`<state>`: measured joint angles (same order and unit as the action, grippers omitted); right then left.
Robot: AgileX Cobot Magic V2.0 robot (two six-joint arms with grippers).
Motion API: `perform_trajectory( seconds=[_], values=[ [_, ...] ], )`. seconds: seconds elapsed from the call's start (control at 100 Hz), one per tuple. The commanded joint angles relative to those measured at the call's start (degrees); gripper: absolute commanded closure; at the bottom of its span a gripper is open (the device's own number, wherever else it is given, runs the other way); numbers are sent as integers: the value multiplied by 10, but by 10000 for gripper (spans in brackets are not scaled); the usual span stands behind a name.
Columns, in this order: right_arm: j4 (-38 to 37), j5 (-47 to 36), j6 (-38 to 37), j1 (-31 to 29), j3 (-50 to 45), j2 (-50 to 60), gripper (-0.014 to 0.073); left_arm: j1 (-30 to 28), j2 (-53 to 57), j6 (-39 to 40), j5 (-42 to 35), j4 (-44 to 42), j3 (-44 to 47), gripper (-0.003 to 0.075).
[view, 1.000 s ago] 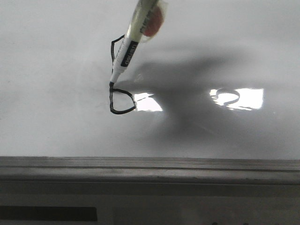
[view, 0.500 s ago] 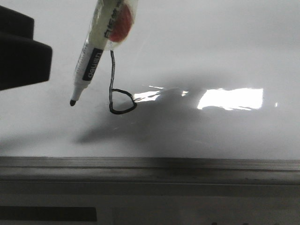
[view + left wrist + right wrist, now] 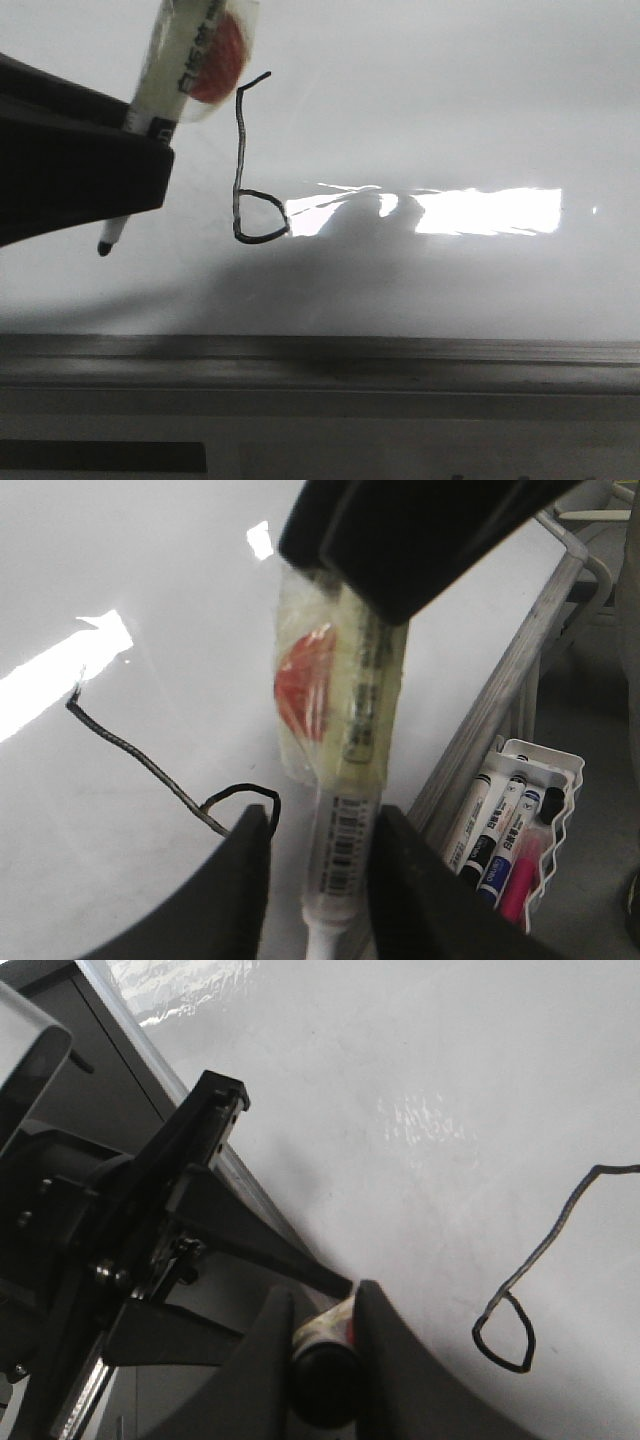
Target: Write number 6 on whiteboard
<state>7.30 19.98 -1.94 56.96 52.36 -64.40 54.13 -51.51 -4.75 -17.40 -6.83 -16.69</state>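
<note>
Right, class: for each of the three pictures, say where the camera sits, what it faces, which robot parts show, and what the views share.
Front view: looks forward over the whiteboard at the number 6; the left jaws show, around the marker.
Left wrist view: on the left wrist, looking along the marker between its own jaws; the right jaws hold the marker's top.
Right wrist view: on the right wrist, facing the whiteboard; its own jaws and the left jaws show.
Shared: all three see the number 6.

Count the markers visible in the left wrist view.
5: one marker held by the right gripper, four standing in the white holder beside the whiteboard. More may be hidden.
</note>
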Motion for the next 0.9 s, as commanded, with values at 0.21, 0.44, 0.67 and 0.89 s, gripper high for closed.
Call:
perform_trajectory(
  seconds=[0.21, 0.44, 0.67, 0.89],
  values=[
    [6, -44, 6, 2, 18, 14, 650, 4, 0, 7, -47, 11, -20, 741],
    [6, -44, 6, 0, 18, 14, 133, 4, 0, 7, -45, 68, -20, 741],
    [6, -52, 6, 0, 18, 14, 87, 2, 0, 7, -35, 337, -20, 741],
    [6, -52, 6, 0, 18, 14, 123, 2, -9, 7, 21, 471, -17, 741]
  ],
)
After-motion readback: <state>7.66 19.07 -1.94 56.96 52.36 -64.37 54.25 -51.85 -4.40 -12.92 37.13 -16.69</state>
